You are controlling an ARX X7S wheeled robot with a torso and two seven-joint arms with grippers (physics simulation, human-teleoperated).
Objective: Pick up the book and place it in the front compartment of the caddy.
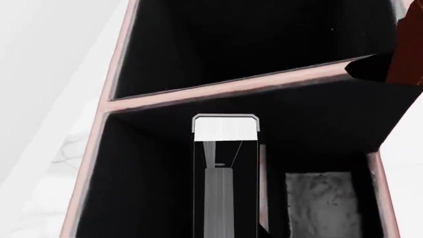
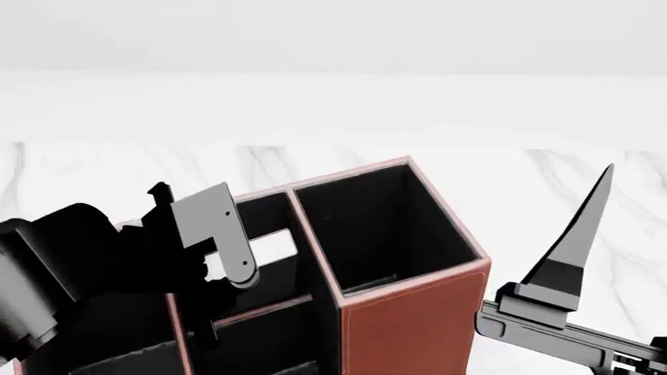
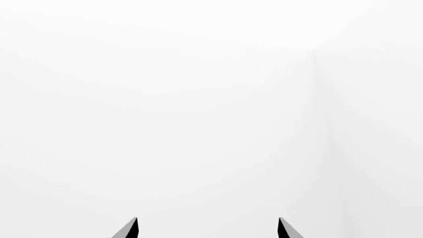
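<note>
- The left gripper (image 2: pixel 224 269) hangs over the near-left part of the caddy (image 2: pixel 417 312), its grey finger plate pointing down at the rim; whether its jaws are closed on anything I cannot tell from the head view.
- In the left wrist view the book (image 1: pixel 225 163) stands upright inside a caddy compartment, black covers on either side, white page edges facing the camera. The fingers themselves do not show there, so the grip stays uncertain.
- That compartment is bounded by a pale pink divider (image 1: pixel 231 89), with another black-lined compartment beyond it.
- The right gripper (image 3: pixel 206 229) is spread wide: two dark fingertips (image 3: pixel 130 229) stand well apart against blank white.
- In the head view the right arm sits to the right of the caddy, one finger pointing up, clear of the box.
- The caddy stands on a white marble table (image 2: pixel 542 187), its red-brown wall facing near.
</note>
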